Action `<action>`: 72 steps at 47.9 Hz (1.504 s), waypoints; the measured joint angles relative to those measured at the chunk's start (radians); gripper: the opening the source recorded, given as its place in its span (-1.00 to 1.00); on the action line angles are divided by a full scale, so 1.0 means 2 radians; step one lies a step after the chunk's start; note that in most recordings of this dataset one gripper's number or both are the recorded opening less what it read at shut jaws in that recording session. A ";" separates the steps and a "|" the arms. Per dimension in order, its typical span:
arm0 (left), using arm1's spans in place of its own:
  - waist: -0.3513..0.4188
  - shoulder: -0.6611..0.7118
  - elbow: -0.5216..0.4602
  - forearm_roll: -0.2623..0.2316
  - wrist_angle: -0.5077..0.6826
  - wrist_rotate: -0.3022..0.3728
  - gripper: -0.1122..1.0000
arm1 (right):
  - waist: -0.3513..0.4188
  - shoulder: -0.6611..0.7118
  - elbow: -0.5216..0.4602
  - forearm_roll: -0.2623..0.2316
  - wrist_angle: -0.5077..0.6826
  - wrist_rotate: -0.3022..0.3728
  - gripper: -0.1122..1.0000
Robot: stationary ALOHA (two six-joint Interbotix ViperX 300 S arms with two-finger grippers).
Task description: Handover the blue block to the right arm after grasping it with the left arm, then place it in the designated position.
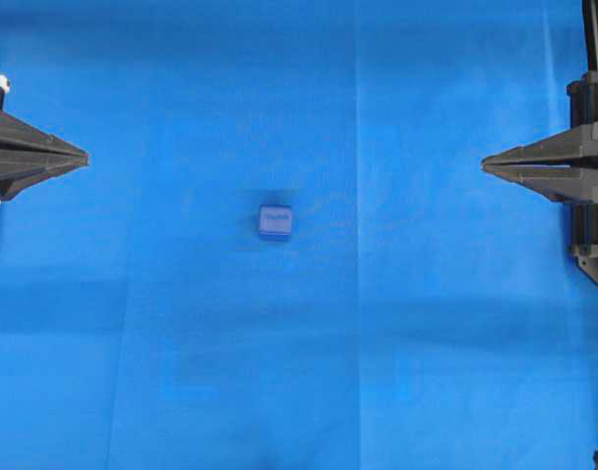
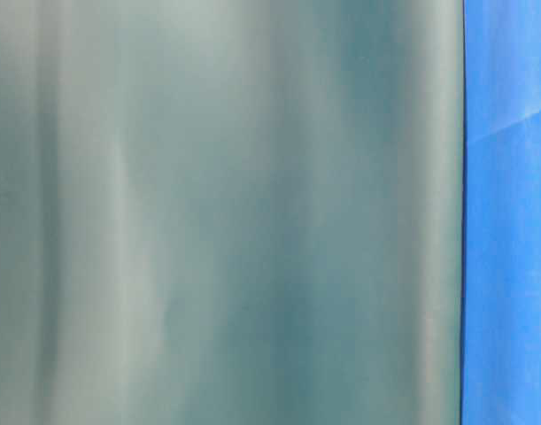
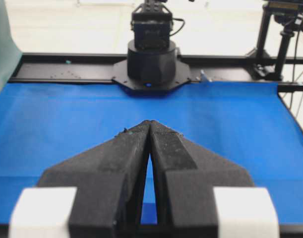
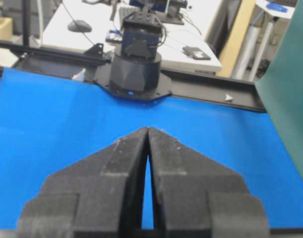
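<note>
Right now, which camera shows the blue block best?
The overhead view: the block lies in plain sight on the cloth, midway between the two arms. The table-level view is mostly filled by a blurred grey-green surface, and neither wrist view shows the block.

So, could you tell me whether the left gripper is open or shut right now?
Shut. The left gripper has its fingertips pressed together with nothing between them; the blue block lies untouched mid-cloth.

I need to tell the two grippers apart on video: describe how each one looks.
The left gripper has two tapered black fingers with a rough foam-like surface and white brackets at their base. The right gripper has the same tapered black fingers, with no white brackets.
</note>
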 measured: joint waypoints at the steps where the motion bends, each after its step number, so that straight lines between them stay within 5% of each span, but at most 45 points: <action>1: 0.000 0.001 0.000 0.000 0.000 0.000 -0.80 | 0.000 -0.001 0.000 0.000 0.001 0.000 -0.80; 29: 0.000 -0.001 -0.001 0.002 0.014 -0.014 -0.79 | -0.004 0.001 -0.013 0.000 0.049 0.003 -0.85; 35: 0.000 -0.001 0.000 0.002 0.015 -0.015 -0.59 | -0.004 0.001 -0.013 0.001 0.050 0.008 -0.55; 45: 0.000 -0.001 0.000 0.002 0.015 -0.018 0.53 | -0.004 0.002 -0.013 0.002 0.051 0.016 0.49; 50: 0.000 -0.001 -0.001 0.002 0.015 -0.017 0.86 | -0.005 0.002 -0.013 0.002 0.051 0.016 0.91; 72: 0.000 0.030 -0.005 0.002 -0.021 -0.023 0.88 | -0.014 0.001 -0.013 0.002 0.051 0.017 0.95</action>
